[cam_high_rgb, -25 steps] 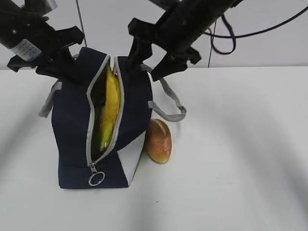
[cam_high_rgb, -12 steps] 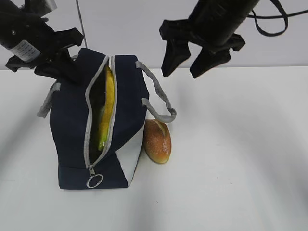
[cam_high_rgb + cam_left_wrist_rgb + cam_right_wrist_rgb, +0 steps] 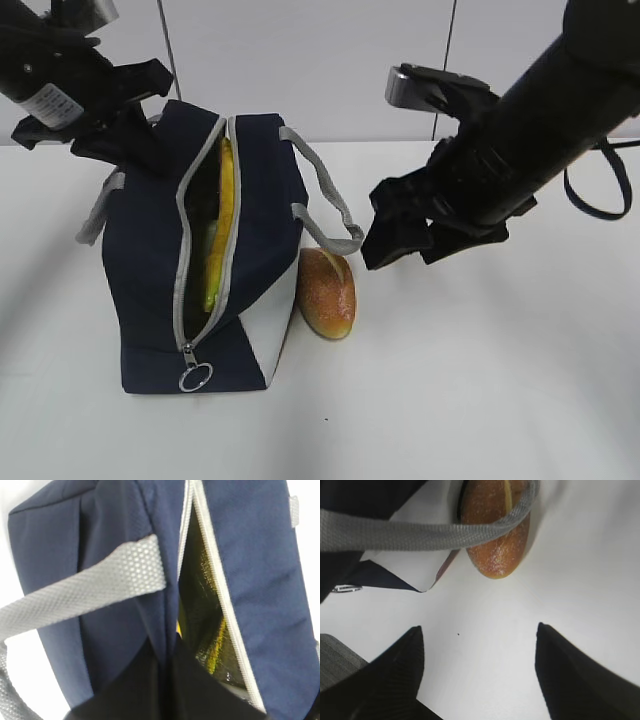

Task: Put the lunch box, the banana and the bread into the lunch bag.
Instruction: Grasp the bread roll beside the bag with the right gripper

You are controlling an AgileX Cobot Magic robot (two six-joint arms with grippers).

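Note:
The navy lunch bag [image 3: 150, 260] stands on the white table with its zipper open. The yellow banana [image 3: 222, 200] stands inside it; a sliver shows in the left wrist view [image 3: 178, 628]. The lunch box is hidden. The golden-brown bread [image 3: 327, 292] lies on the table against the bag's white side panel, partly under a grey strap [image 3: 420, 535]. My left gripper [image 3: 135, 150] is shut on the bag's fabric by the opening [image 3: 170, 655]. My right gripper [image 3: 400, 258] is open and empty, above the table just right of the bread [image 3: 495, 535].
The zipper's metal ring pull [image 3: 196, 377] hangs at the bag's front lower end. The bag's other grey handle [image 3: 98, 215] hangs on its left side. A pale wall stands behind the table [image 3: 480, 400].
My right gripper has left the top of the bag and swung down to the right, beside the bread. The bag's right handle has dropped and the opening has narrowed. The left gripper has held still.

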